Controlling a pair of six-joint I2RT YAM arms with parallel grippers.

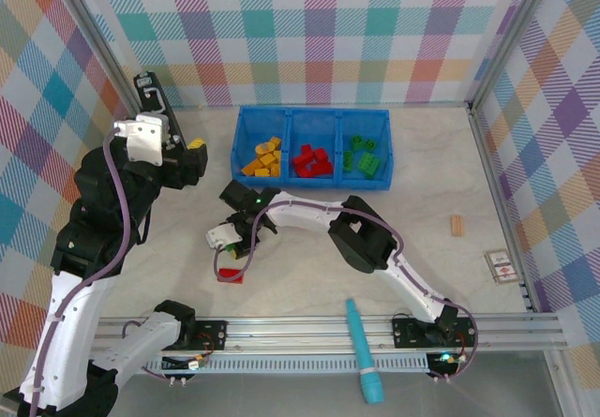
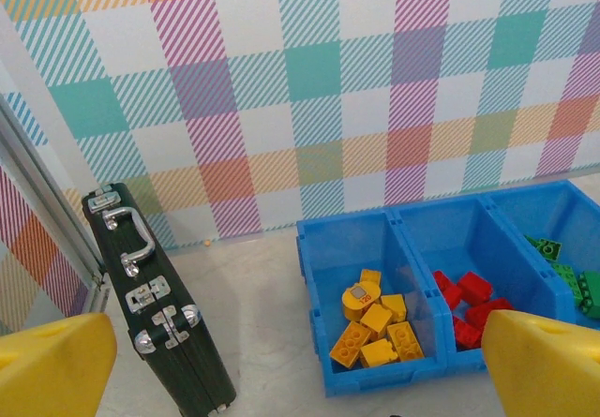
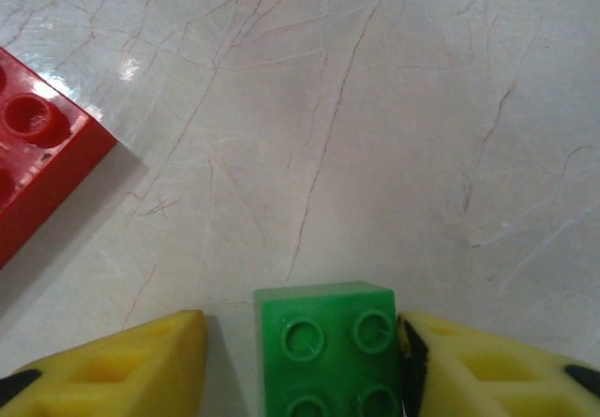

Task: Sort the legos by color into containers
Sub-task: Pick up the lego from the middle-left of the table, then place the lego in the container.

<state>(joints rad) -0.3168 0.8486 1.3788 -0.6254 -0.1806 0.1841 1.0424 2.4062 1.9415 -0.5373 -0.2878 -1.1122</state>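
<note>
Green lego (image 3: 325,347) between right jaws

The left arm (image 1: 103,192) and right arm (image 1: 300,215) share rounded white shells and bulky black joint housings, each with a thin purple cable (image 1: 120,201) looped along it. A green light (image 1: 258,199) glows near the right wrist. The left hand (image 1: 192,159) and right hand (image 1: 239,239) end in blocky yellow fingers (image 3: 122,365) with recessed tops.
</note>
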